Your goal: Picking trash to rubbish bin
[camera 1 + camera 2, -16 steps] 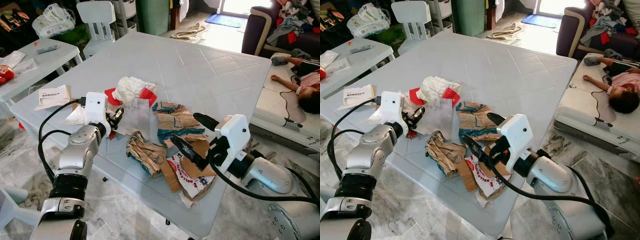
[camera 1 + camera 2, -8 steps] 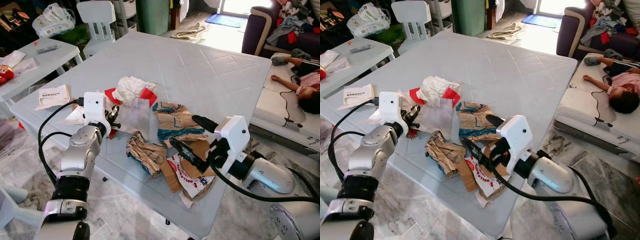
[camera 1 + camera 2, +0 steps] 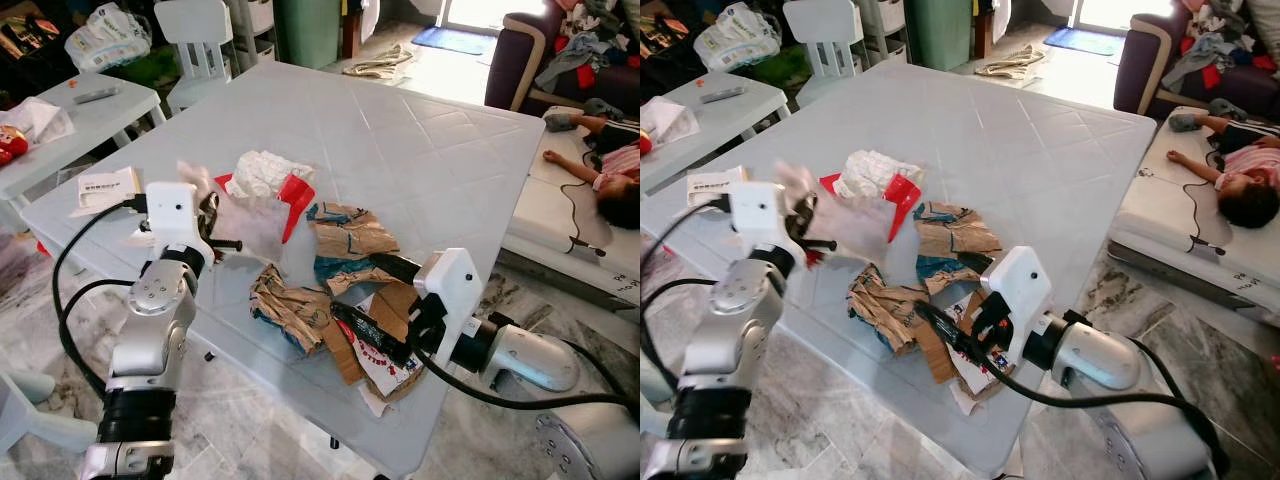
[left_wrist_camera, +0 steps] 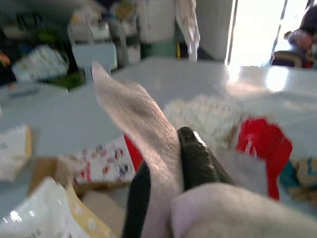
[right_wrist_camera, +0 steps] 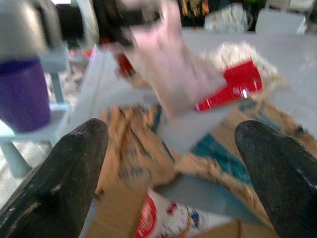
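Observation:
My left gripper [image 3: 214, 228] is shut on a thin whitish plastic wrapper [image 3: 252, 214] and holds it lifted, tilted, over the left side of the trash pile. In the left wrist view the wrapper [image 4: 143, 129] is pinched between the black fingers [image 4: 197, 154]. My right gripper [image 3: 376, 302] is open and low over the near side of the pile, above torn brown paper [image 3: 290, 305] and a red-and-white printed card [image 3: 388, 366]. Further back lie a brown-and-teal paper piece [image 3: 345, 232] and a crumpled white wad with a red scrap [image 3: 268, 172].
The big white table [image 3: 400, 130] has bare room at its far half. A booklet [image 3: 105, 188] lies at its left corner. A small table [image 3: 95, 105] and white chair [image 3: 195, 40] stand to the left, a green container [image 3: 305, 30] behind. A person lies on a mattress [image 3: 560, 200] to the right.
My left gripper has risen and pulled back to the left, lifting the whitish wrapper off the pile. My right gripper has sunk lower toward the brown paper and printed card.

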Controlling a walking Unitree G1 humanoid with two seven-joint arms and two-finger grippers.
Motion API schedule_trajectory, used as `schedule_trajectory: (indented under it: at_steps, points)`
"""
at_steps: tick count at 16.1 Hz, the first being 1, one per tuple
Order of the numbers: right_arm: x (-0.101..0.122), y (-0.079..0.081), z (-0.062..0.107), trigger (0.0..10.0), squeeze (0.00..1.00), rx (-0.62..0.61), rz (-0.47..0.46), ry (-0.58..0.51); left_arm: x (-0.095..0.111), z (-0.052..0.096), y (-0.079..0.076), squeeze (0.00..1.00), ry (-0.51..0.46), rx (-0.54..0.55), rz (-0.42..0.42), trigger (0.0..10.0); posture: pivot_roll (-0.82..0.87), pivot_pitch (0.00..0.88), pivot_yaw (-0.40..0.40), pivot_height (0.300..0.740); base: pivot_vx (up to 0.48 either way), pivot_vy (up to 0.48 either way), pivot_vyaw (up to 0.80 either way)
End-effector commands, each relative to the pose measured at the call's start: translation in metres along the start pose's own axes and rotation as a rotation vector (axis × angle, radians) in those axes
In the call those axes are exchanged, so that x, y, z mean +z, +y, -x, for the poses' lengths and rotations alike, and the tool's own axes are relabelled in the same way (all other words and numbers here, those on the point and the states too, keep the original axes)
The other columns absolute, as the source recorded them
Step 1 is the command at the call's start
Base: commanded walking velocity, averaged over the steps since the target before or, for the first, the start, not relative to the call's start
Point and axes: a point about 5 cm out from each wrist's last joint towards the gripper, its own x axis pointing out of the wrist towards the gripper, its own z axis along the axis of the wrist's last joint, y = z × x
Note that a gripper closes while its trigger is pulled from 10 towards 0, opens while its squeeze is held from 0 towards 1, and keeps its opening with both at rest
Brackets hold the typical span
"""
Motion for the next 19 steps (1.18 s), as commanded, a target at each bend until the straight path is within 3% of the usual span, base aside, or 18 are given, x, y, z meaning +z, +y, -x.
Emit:
schedule_trajectory:
  at_steps: [1, 3, 6, 7, 8, 11, 16, 19]
  points:
    - [-0.003, -0.005, -0.003, 10.0, 0.00, -0.032, 0.021, 0.022, 0.010, 0.005, 0.002, 0.00, -0.051, 0.006, -0.011, 0.0, -0.04, 0.094, 0.024, 0.740, 0.000, 0.000, 0.00]
    - [-0.006, -0.014, -0.008, 10.0, 0.00, -0.107, 0.032, 0.028, 0.013, 0.012, -0.001, 0.00, -0.091, -0.018, 0.020, 0.0, -0.03, 0.090, 0.026, 0.740, 0.000, 0.000, 0.00]
    - [-0.005, -0.016, -0.011, 10.0, 0.00, -0.125, 0.036, 0.022, 0.007, 0.010, -0.003, 0.00, -0.074, -0.044, 0.052, 0.0, -0.03, 0.086, 0.030, 0.740, 0.000, 0.000, 0.00]
    - [-0.006, -0.015, -0.011, 10.0, 0.00, -0.126, 0.044, 0.024, 0.004, 0.007, -0.006, 0.00, -0.062, -0.059, 0.046, 1.0, -0.05, 0.088, 0.036, 0.740, 0.000, 0.000, 0.00]
    - [-0.006, -0.016, -0.009, 10.0, 0.00, -0.133, 0.048, 0.026, 0.005, 0.006, -0.008, 0.00, -0.071, -0.062, 0.054, 0.0, -0.05, 0.088, 0.039, 0.740, 0.000, 0.000, 0.00]
    - [-0.006, -0.018, -0.007, 10.0, 0.00, -0.180, 0.051, 0.015, 0.026, 0.001, -0.009, 0.00, -0.190, -0.064, 0.049, 0.0, -0.06, 0.088, 0.043, 0.740, 0.000, 0.000, 0.00]
    - [-0.004, -0.018, -0.011, 10.0, 0.00, -0.204, 0.058, -0.007, 0.062, -0.001, -0.031, 0.00, -0.374, -0.178, 0.025, 0.0, -0.05, 0.078, 0.036, 0.740, 0.000, 0.000, 0.00]
    - [-0.005, -0.020, -0.011, 10.0, 0.00, -0.206, 0.061, -0.001, 0.066, -0.001, -0.039, 0.00, -0.367, -0.280, 0.062, 0.0, -0.05, 0.080, 0.034, 0.740, 0.000, 0.000, 0.00]
